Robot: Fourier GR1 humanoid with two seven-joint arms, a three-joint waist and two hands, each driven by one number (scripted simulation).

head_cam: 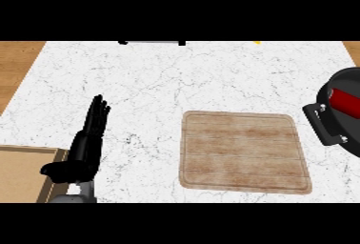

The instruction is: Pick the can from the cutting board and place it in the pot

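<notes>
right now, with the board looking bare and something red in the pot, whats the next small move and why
Probably none beyond holding still: the cutting board is bare, and the red can already lies inside the pot at the right edge. The left hand rests open over the counter; the right hand is out of view, so I'd only confirm it has withdrawn.

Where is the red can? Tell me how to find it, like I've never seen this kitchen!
Start at the big white marble counter and find the wooden cutting board in the middle. Look right of the board to the black pot at the picture's right edge. The can lies inside it, the only bright red thing there; only part of it shows.
</notes>
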